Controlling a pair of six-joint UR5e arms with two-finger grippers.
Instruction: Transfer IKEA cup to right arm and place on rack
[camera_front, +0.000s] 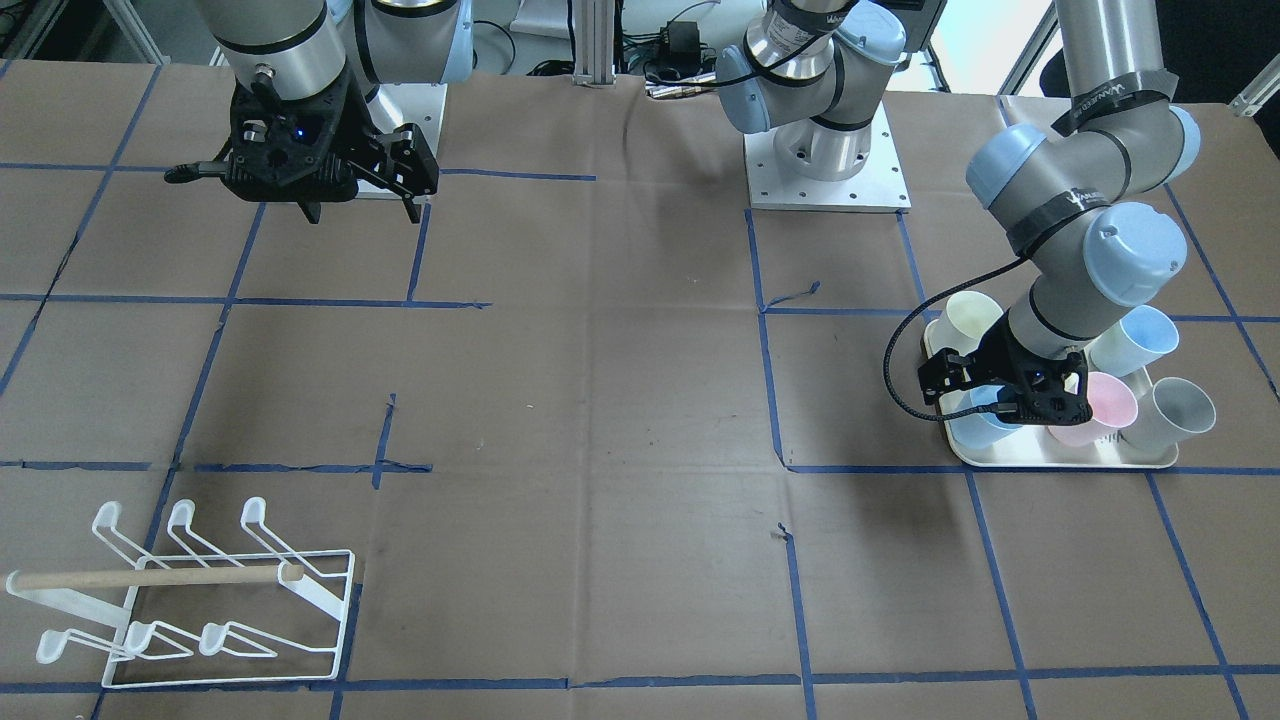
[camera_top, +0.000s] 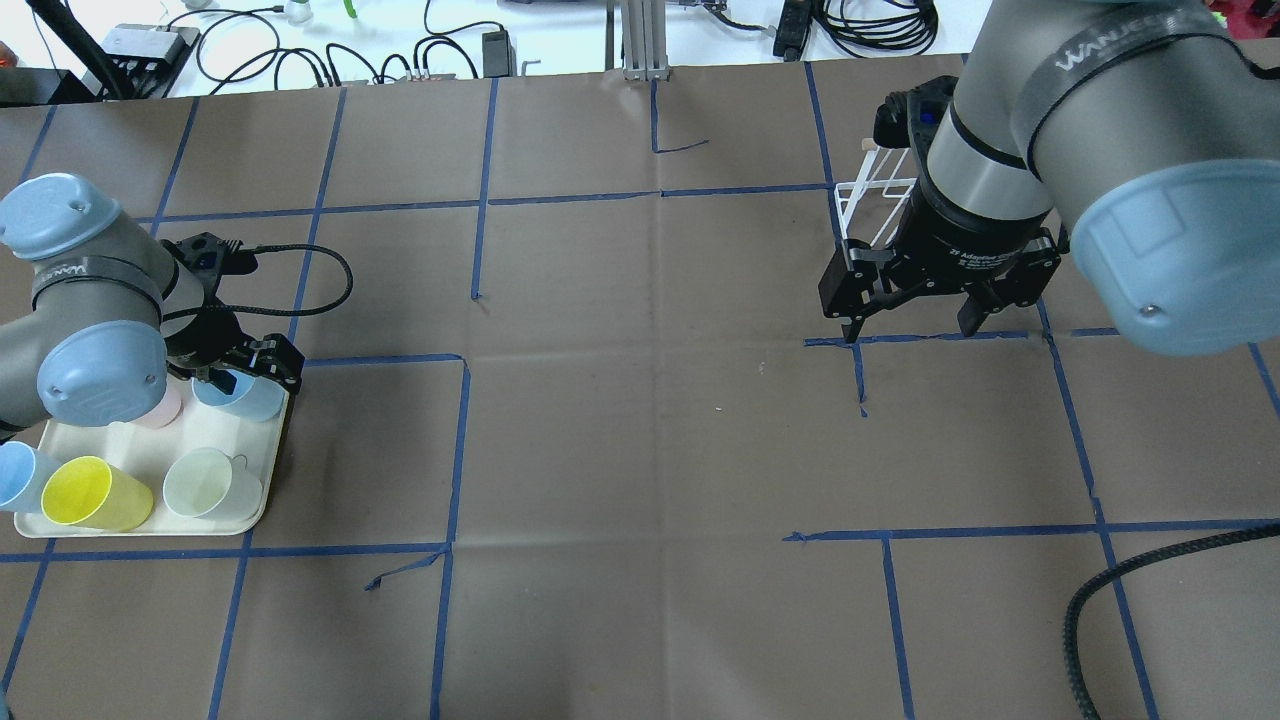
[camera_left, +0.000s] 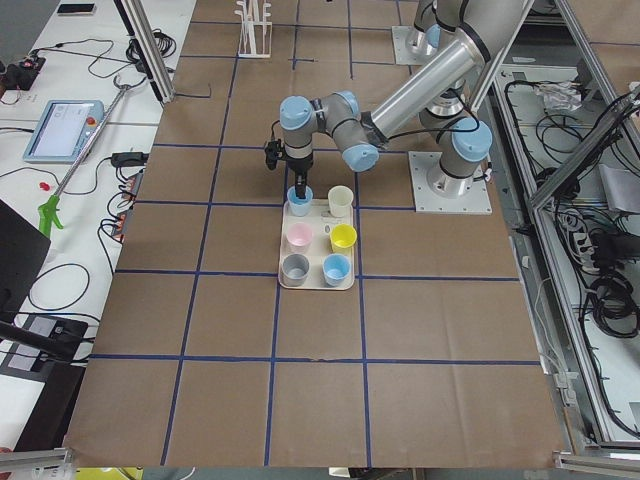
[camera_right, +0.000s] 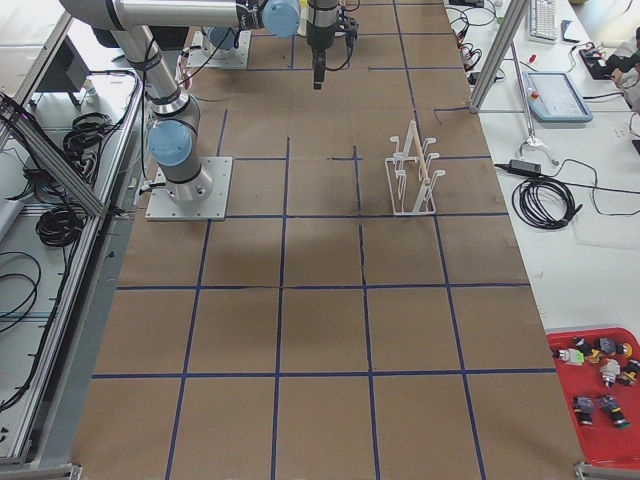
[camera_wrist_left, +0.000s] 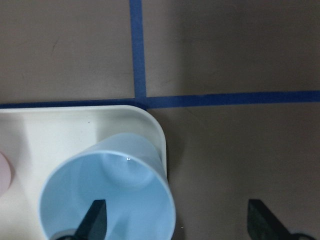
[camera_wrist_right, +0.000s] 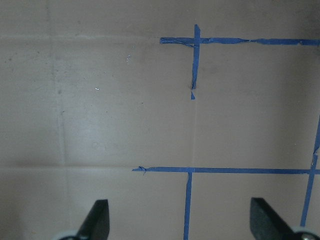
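Observation:
My left gripper (camera_top: 240, 375) is open over the cream tray (camera_top: 150, 528). It straddles the rim of a light blue cup (camera_wrist_left: 125, 185): one finger (camera_wrist_left: 95, 220) is inside the cup and the other (camera_wrist_left: 265, 225) is outside, above the table. The cup stands upright at the tray's corner and also shows in the front view (camera_front: 972, 425). My right gripper (camera_top: 910, 330) is open and empty, hovering above bare table (camera_wrist_right: 182, 225). The white wire rack (camera_front: 200, 590) with its wooden dowel stands beyond it, partly hidden behind the right wrist in the overhead view (camera_top: 872, 205).
The tray also holds a yellow cup (camera_top: 95, 492), a pale cup (camera_top: 205, 483), a pink cup (camera_front: 1095, 405), a grey cup (camera_front: 1180, 410) and another blue cup (camera_front: 1140, 335). The left arm's braided cable (camera_front: 900, 360) loops beside the tray. Blue tape lines grid the brown table.

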